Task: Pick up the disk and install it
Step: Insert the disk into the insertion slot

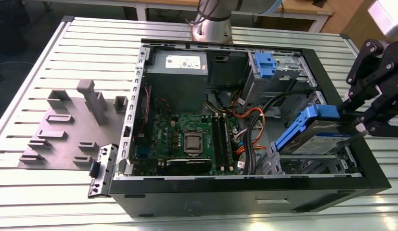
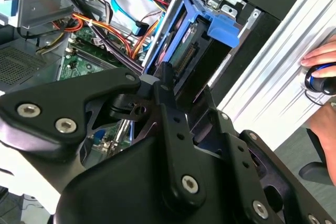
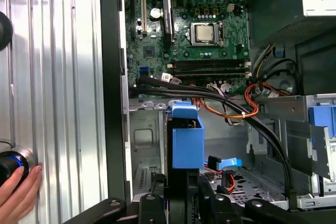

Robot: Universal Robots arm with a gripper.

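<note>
Over the bay point(image 1: 312, 166) of the case point(image 1: 205, 190), the hand point(image 1: 360, 126) clamps the disk point(image 1: 314, 134), tilted with its blue end dipping inside, so pickup looks done but seating does not.

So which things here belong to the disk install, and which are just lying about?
Job: disk, held tilted by the gripper over the open case.

Lying about: grey fixture, black bracket beside the case, other blue carrier, power supply, a hand.
</note>
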